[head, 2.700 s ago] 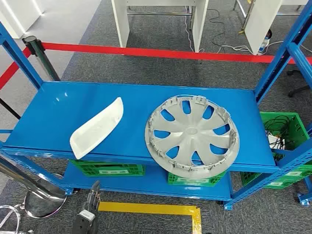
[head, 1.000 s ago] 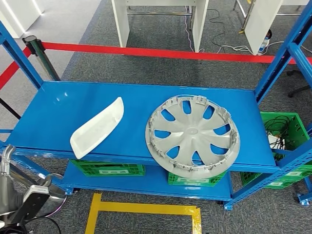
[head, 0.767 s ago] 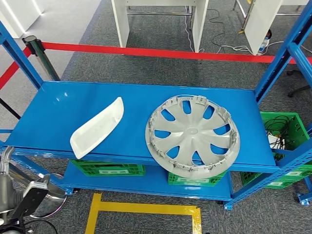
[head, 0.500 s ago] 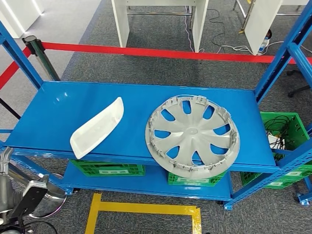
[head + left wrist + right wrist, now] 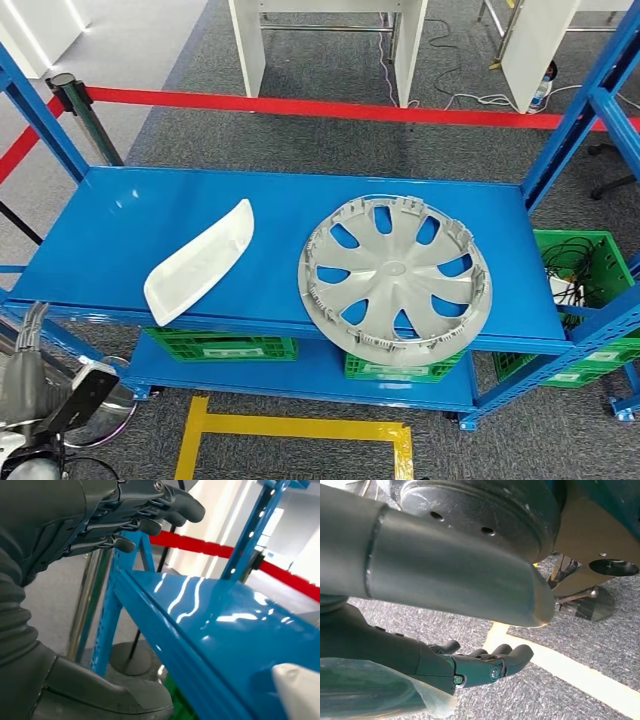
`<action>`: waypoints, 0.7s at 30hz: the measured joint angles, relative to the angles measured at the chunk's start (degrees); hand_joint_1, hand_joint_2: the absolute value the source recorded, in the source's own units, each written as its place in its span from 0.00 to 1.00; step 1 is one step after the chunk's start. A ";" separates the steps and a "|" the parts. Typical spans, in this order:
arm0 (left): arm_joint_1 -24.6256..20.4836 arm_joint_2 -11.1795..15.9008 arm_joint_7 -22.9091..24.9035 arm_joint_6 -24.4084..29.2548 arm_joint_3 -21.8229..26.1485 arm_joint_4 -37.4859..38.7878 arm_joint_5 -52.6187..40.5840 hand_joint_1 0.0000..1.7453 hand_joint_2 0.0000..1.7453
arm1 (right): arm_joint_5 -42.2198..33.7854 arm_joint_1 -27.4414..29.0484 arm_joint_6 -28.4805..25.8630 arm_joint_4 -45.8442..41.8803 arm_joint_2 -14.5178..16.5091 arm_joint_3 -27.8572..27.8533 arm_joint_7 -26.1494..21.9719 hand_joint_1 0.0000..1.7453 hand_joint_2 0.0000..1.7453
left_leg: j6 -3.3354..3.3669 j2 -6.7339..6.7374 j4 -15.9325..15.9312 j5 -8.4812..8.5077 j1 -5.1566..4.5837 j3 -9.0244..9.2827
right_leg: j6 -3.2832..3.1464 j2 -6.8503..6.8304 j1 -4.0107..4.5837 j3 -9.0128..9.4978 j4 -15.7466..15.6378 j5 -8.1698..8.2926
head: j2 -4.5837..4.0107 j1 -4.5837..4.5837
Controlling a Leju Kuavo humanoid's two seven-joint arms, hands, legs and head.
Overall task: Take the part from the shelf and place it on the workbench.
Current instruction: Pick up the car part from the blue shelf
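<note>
Long white curved plastic part lies at 9 o'clock of round grey spoked wheel cover on glossy blue metal shelf; left robot hand released, empty, right robot hand likewise; no legible writing

The robot's left hand has dark grey segmented fingers with small silver screws at the knuckles, a thick smooth grey thumb and a grey ribbed wrist cover. The right hand shows glossy black fingers fastened with round silver screws.

Curved panel on shelf at left, hubcap to its right overhanging front edge, crates beneath
</note>
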 joint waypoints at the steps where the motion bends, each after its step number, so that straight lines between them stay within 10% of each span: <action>1: -0.54 0.09 0.40 0.42 -0.31 0.95 -1.09 0.00 1.00 | 0.11 -0.01 0.02 0.00 -0.09 0.12 0.08 0.00 0.00 | 0.00 0.00 0.00 0.00 0.00 0.00 | 0.00 0.00 0.00 0.00 0.00 0.00 | 0.00 0.00; 21: -5.20 1.70 2.15 2.47 -5.06 9.16 -7.54 0.00 1.00 | 0.68 -0.11 0.40 0.02 -1.12 1.39 0.55 0.00 0.00 | 0.01 0.00 0.03 0.01 0.00 -0.01 | 0.06 0.05 0.00 -0.01 0.00 0.04 | 0.00 0.00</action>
